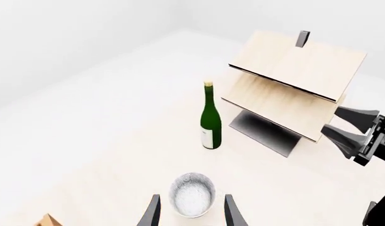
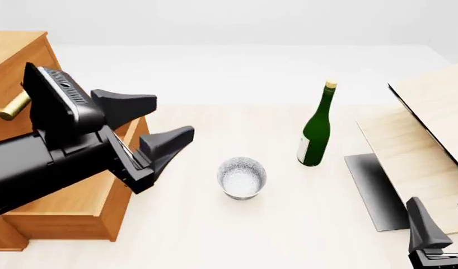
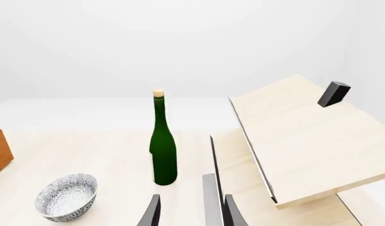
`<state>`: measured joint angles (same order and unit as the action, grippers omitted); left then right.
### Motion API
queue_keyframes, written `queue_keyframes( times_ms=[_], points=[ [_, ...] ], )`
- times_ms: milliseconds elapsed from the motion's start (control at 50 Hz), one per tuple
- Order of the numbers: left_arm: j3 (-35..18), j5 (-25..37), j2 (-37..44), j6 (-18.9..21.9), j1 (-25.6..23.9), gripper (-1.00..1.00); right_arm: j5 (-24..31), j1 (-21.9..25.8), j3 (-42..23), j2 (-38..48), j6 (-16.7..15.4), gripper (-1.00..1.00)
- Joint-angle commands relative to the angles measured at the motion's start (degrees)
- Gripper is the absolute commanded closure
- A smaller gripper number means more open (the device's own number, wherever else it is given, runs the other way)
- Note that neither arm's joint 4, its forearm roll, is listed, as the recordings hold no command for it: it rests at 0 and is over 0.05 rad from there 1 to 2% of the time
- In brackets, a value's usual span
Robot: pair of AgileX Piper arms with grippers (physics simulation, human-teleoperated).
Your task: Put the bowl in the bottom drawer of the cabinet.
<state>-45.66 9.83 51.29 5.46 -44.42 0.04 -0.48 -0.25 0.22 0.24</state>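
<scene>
Speckled bowl (image 2: 242, 177): sitting upright on the table (image 2: 214, 235), between the cabinet (image 2: 20, 61) and the green bottle (image 2: 316, 128).
Bottom drawer (image 2: 72, 207): standing pulled out, partly hidden.
Left gripper (image 2: 150, 137): hovering above the drawer, fingers spread, holding nothing.
Right gripper (image 3: 189, 212): hanging near the pale boards (image 2: 430, 129), fingers apart, gripping nothing.

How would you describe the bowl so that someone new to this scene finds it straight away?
Start from the orange-brown cabinet on the left of the table in the front view and look right toward the upright green bottle. Between them, nearer the bottle, the bowl stands alone on the pale tabletop. It is the only small round open vessel, white-grey and speckled.
</scene>
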Motion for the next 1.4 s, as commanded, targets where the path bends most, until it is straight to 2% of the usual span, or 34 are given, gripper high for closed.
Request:
queue_keyframes(
  times_ms=[20,440,480,520,540,580,680,740,860,1000,1400],
  points=[
    [-5.7,4.7,5.0,-0.4,-1.0,-1.00,0.0,0.0,0.0,0.0,0.0,-1.00],
    [-15.1,9.9,14.9,-1.7,-3.4,-1.00,0.0,0.0,0.0,0.0,0.0,-1.00],
    [-15.9,10.1,15.7,-2.9,-3.7,-1.00,0.0,0.0,0.0,0.0,0.0,-1.00],
    [-16.6,10.1,16.9,-2.2,-4.2,-1.00,0.0,0.0,0.0,0.0,0.0,-1.00],
    [-17.4,10.6,17.5,-3.4,-4.4,-1.00,0.0,0.0,0.0,0.0,0.0,-1.00],
    [-18.5,11.6,19.5,-1.8,-4.2,-1.00,0.0,0.0,0.0,0.0,0.0,-1.00],
    [-20.7,12.3,21.5,-1.9,-4.5,-1.00,0.0,0.0,0.0,0.0,0.0,-1.00],
    [-21.5,12.8,23.6,-0.1,-4.4,-1.00,0.0,0.0,0.0,0.0,0.0,-1.00],
    [-24.8,14.9,26.7,0.9,-4.5,-1.00,0.0,0.0,0.0,0.0,0.0,-1.00],
    [-28.0,16.4,30.8,0.6,-4.5,-1.00,0.0,0.0,0.0,0.0,0.0,-1.00],
    [-31.7,17.1,37.6,-0.3,-4.8,-1.00,-0.2,0.0,0.0,0.2,0.0,-1.00]
  ],
)
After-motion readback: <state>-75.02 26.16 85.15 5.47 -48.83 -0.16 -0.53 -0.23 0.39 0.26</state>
